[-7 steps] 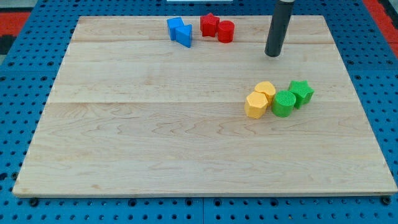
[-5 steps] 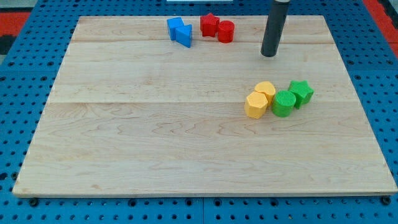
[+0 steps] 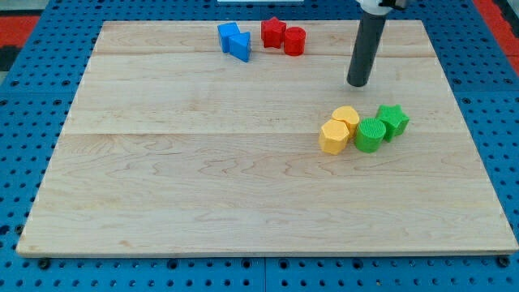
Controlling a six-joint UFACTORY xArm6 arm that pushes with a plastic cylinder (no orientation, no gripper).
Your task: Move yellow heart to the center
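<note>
Two yellow blocks touch each other right of the board's middle. The upper one (image 3: 347, 118) has a rounded outline and looks like the heart. The lower one (image 3: 333, 137) looks hexagonal. My tip (image 3: 358, 83) is on the board above the upper yellow block, a short gap away and touching no block. A green cylinder (image 3: 370, 135) touches the yellow pair on their right, and a green star (image 3: 393, 121) touches the cylinder.
Two blue blocks (image 3: 234, 40) sit together at the board's top edge, left of centre. A red star (image 3: 273, 32) and a red cylinder (image 3: 294, 40) sit just right of them. The wooden board (image 3: 203, 178) lies on a blue pegboard.
My tip has moved a little toward the view's bottom and slightly right, closer to the yellow blocks. No block has moved.
</note>
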